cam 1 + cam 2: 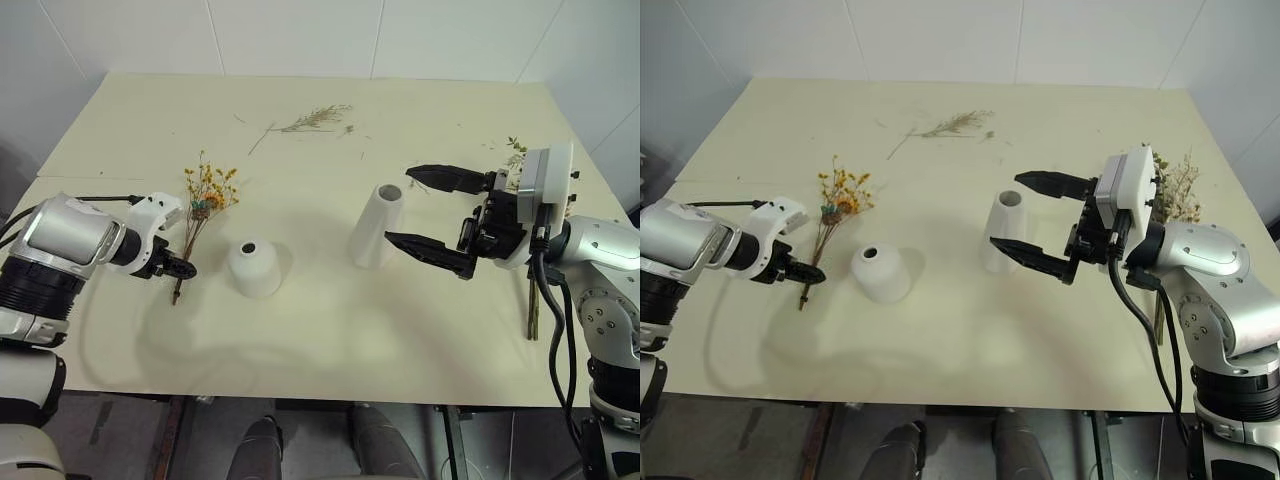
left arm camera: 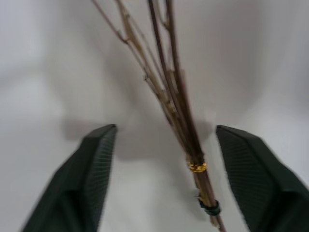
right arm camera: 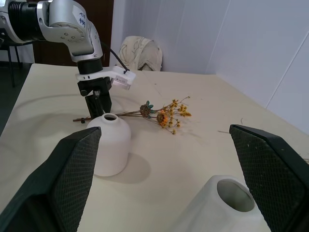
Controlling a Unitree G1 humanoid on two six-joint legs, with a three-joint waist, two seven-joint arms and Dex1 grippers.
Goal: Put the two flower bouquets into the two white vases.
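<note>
The bouquet with small yellow blossoms (image 1: 208,190) lies flat on the table, left of the short squat white vase (image 1: 254,266). My left gripper (image 1: 180,270) points down over the bouquet's stem ends. In the left wrist view the bound stems (image 2: 174,106) run between the open fingers (image 2: 96,164) without touching them. The taller white vase (image 1: 377,226) stands at mid-table. My right gripper (image 1: 400,205) hovers open just beside it, holding nothing. The bushier bouquet (image 1: 1180,190) lies at the right table edge, mostly hidden behind my right hand, with its stems (image 1: 532,310) pointing toward me.
A loose dried sprig (image 1: 318,118) lies at the far middle of the pale table (image 1: 330,340). A few small plant bits are scattered near the sprig. White walls close off the back and the right side.
</note>
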